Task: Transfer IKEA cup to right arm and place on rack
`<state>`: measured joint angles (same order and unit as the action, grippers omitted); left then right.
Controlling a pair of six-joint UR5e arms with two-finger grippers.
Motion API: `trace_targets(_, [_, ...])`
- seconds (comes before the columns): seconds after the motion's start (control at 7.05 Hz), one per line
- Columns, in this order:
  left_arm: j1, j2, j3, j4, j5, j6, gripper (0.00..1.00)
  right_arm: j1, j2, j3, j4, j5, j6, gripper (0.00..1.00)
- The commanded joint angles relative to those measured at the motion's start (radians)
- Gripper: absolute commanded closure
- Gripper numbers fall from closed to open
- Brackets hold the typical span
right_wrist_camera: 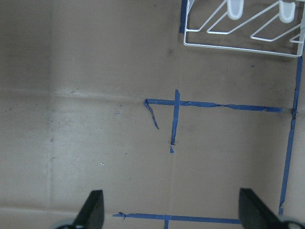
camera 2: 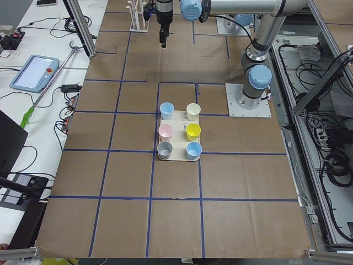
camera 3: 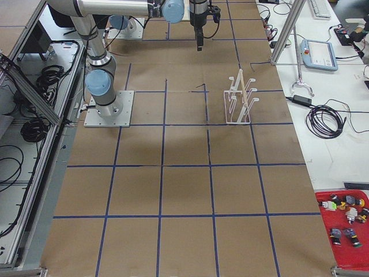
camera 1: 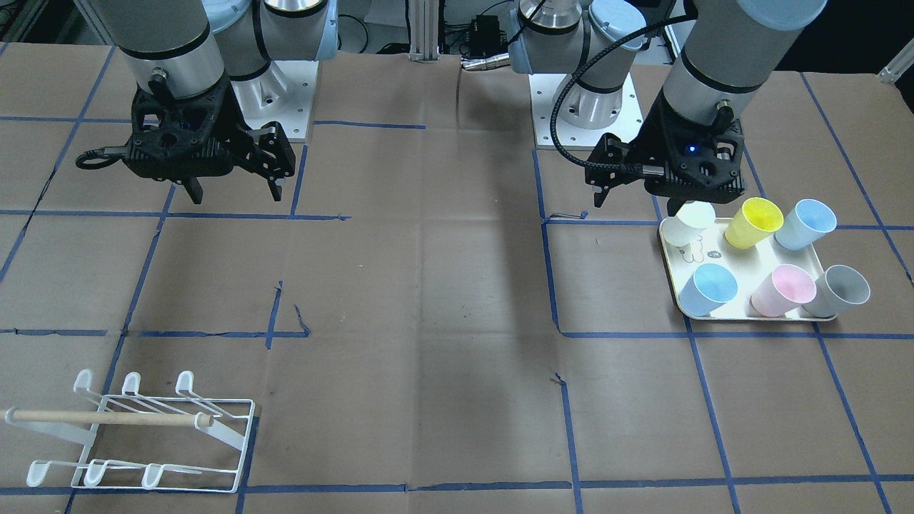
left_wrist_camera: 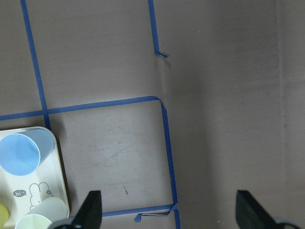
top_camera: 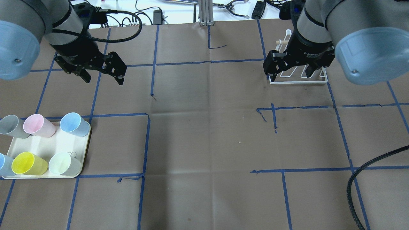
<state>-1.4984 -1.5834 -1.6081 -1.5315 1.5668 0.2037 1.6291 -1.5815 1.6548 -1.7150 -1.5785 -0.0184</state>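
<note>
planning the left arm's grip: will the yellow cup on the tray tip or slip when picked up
The yellow cup looks like thin, smooth plastic, so probably light and a little slippery. It stands upright on the tray with a base narrower than its rim, so a sideways nudge might tip it.

Overhead, the right gripper blocks much of the rack, and one blue cup gets cropped by the left edge.

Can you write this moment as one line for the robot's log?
left gripper: open, empty | right gripper: open, empty | cups: six on tray | rack: empty
</note>
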Motion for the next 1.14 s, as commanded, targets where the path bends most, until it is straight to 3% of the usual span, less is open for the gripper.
trace_targets(0.0, [0.088,0.047,-0.062,-0.006,-0.002,0.104,0.01,0.0,0.0,0.0,0.0,0.0,0.0,0.0])
trace_targets(0.43, [0.346,0.085,-0.212,0.134,-0.002,0.268,0.01,0.0,-0.002,0.01,-0.002,0.002,0.0,0.0])
trace_targets(0.85, [0.377,0.046,-0.239,0.189,-0.004,0.269,0.01,0.0,0.0,0.01,-0.002,0.0,0.0,0.0])
trace_targets(0.99, [0.377,0.021,-0.272,0.271,-0.005,0.267,0.01,0.0,0.0,0.011,-0.002,0.002,0.0,0.0])
